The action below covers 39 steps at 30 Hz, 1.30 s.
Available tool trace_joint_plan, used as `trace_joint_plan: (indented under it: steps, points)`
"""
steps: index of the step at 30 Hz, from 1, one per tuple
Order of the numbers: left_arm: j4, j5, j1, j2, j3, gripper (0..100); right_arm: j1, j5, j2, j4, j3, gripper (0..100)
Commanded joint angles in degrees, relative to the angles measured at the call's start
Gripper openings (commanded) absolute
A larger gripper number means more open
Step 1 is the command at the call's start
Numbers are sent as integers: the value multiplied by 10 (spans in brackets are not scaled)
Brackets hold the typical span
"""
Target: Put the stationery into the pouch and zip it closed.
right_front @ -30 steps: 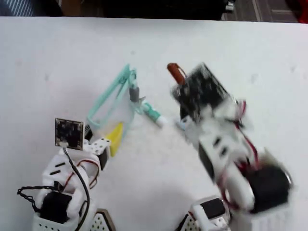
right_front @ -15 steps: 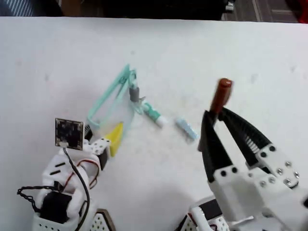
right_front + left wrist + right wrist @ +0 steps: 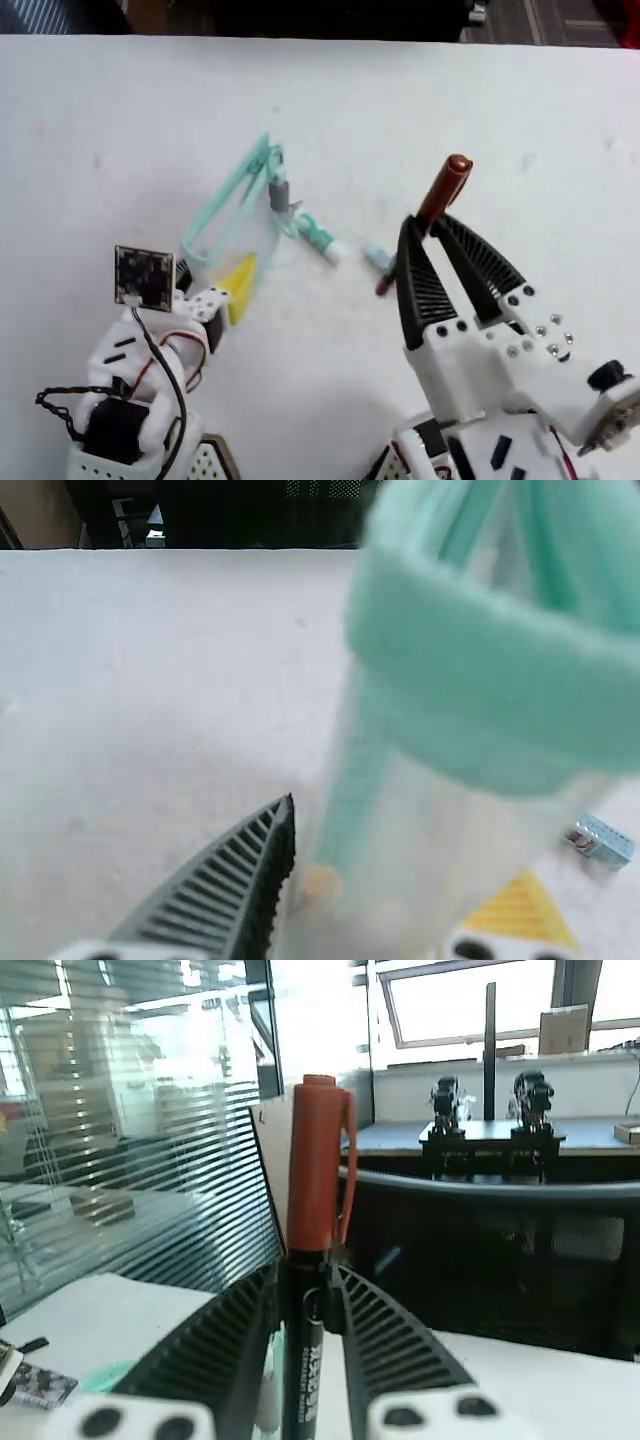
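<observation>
From above, right arm low at lower right, right claw (image 3: 426,228) clamped on a brown-capped black marker (image 3: 446,183) slanting up-frame, clear mint-trimmed zip pouch (image 3: 232,215) left of centre, left wrist, left claw (image 3: 405,838) against the pouch, grip impossible to tell, right wrist, marker upright mid-frame.

We count two robot arms, one left arm (image 3: 140,385) and one right arm (image 3: 500,370). Each ends in one gripper, so there are two grippers: the left gripper (image 3: 400,845) and the right gripper (image 3: 425,222). We see one table (image 3: 120,120). There is one pouch (image 3: 232,200), clear with a mint-green rim. We count three stationery pieces in all: one pen (image 3: 445,190) with a reddish-brown cap, one green-and-white marker (image 3: 318,237), and one small pale-blue piece (image 3: 377,257), partly hidden, that we cannot identify. One small square circuit board (image 3: 143,275) sits on the left arm.
</observation>
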<state>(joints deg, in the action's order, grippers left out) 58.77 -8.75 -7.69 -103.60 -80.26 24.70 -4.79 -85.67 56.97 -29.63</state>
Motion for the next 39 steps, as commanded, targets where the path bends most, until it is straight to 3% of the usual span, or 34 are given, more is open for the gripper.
trace_joint_plan:
  steps: [1,6,11,20,28,36,39]
  points:
    - [-16,-1,-9,7,11,238,6,-2,-36,-135,-87,17]
    - [-12,8,-61,7,11,241,7,-2,-22,-270,-135,17]
    - [-14,58,-102,7,0,241,13,-5,49,-302,-92,17]
    - [-16,60,-100,7,-1,241,218,-3,151,-219,-60,17]
    - [-16,60,-101,7,-1,241,199,-3,166,-221,-60,17]
    - [-16,61,-103,7,-2,241,196,1,176,-300,-64,17]
    - [-16,61,-103,7,-3,241,192,47,212,-301,-64,17]
